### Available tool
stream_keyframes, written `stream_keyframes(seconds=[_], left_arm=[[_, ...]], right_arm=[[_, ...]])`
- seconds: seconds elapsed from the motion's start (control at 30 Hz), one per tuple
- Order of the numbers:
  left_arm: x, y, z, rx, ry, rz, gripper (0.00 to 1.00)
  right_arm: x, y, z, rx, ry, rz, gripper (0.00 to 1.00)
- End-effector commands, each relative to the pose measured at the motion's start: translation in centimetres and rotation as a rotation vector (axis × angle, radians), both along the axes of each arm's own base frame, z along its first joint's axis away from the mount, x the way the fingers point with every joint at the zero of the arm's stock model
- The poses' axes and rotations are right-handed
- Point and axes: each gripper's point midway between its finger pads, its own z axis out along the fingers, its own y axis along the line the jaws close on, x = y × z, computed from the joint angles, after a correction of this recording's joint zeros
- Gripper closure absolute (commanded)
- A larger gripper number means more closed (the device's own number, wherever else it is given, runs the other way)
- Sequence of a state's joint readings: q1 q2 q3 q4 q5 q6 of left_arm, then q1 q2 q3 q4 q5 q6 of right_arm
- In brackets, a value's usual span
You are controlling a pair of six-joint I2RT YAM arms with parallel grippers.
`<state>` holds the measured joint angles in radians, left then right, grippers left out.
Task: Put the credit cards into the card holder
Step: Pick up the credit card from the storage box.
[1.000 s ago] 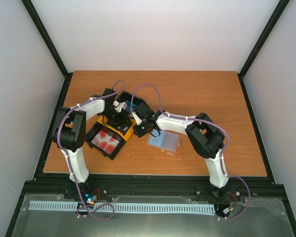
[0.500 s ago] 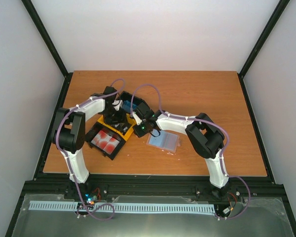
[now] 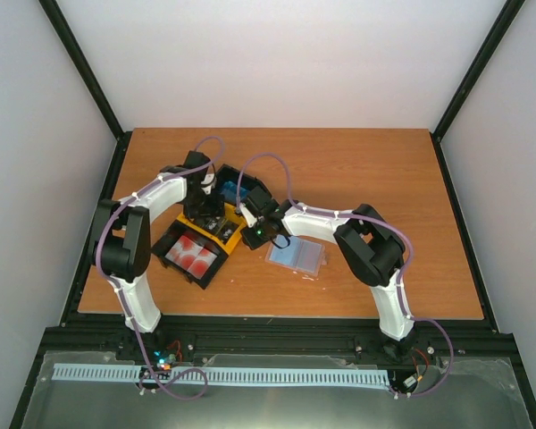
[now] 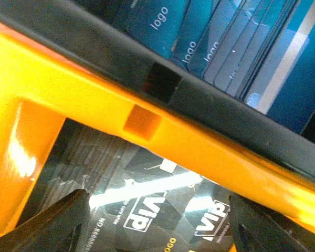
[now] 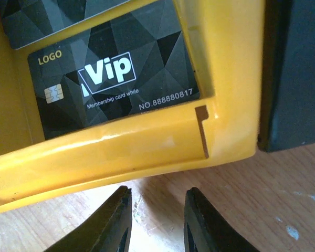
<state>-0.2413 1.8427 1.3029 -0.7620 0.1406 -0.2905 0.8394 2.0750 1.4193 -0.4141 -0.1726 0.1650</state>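
Left gripper [image 4: 158, 200] hung inside the yellow bin [image 4: 52, 79] with its jaws spread wide and nothing between them, right above the black cards [image 4: 147, 215]. These lay flat and overlapping on the bin floor, printed faces up, glossy enough to throw back the light.

I judged them light, stiff and slick, and too thin to pinch from above while they lay flush. The likely hold was across the two long edges of the topmost card, or on one short edge once it was tipped up against the bin wall. A firm squeeze risked bowing a card or letting it shoot out sideways.

Beyond the yellow wall, blue cards [image 4: 163, 21] lay overlapping, faces up, in the far black bin [image 4: 147, 79]. From above, red cards [image 3: 192, 255] lay in the near black bin [image 3: 171, 239].

Right gripper [image 5: 157, 220] was outside the yellow bin, just beside its corner, low over the bare worktop [image 5: 283, 199]. Its jaws were only slightly parted and held nothing.

The card holder [image 3: 296, 256] lay flat on the worktop to the right of the bins, near the right gripper but apart from it. Its face looked light blue from above, and I could not tell whether a card already sat in it.
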Motion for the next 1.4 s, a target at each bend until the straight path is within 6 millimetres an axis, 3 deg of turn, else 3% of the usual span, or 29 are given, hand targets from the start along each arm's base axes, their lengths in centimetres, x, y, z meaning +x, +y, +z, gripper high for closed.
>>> stream_keyframes(seconds=[0.0, 0.17, 0.3, 0.43, 0.57, 0.77, 0.9, 1.07, 1.13, 1.37], left_arm=[[2.0, 0.5, 0.9, 0.040, -0.079, 0.019, 0.24], [1.7, 0.0, -0.9, 0.027, -0.025, -0.013, 0.22], [1.4, -0.5, -1.1, 0.010, -0.014, -0.044, 0.21], [0.2, -1.7, -1.7, -0.061, 0.044, -0.097, 0.29], [-0.9, -3.2, -0.9, -0.158, 0.061, -0.129, 0.39], [-0.4, -3.5, 0.5, -0.169, 0.034, -0.138, 0.42], [1.0, -3.1, 1.8, -0.140, -0.034, -0.121, 0.43], [2.9, -0.4, 2.7, 0.015, -0.149, -0.073, 0.42], [3.3, 0.8, 2.4, 0.086, -0.163, -0.051, 0.43], [2.7, 1.9, -0.8, 0.161, -0.098, -0.044, 0.49]], right_arm=[[0.1, 0.7, -0.1, 0.005, -0.006, 0.005, 0.71], [0.1, 0.7, -0.2, 0.004, -0.004, 0.003, 0.71], [0.2, 0.8, -0.2, 0.004, -0.005, 0.004, 0.71], [0.3, 0.9, -0.2, 0.000, -0.010, 0.003, 0.71], [0.5, 0.8, -0.3, -0.007, -0.014, 0.000, 0.71], [0.5, 0.8, -0.4, -0.010, -0.016, -0.002, 0.71], [0.6, 0.8, -0.4, -0.012, -0.017, -0.007, 0.71], [0.6, 0.6, -0.5, -0.017, -0.017, -0.012, 0.71], [0.6, 0.6, -0.5, -0.017, -0.016, -0.013, 0.71], [0.6, 0.4, -0.6, -0.024, -0.015, -0.014, 0.71]])
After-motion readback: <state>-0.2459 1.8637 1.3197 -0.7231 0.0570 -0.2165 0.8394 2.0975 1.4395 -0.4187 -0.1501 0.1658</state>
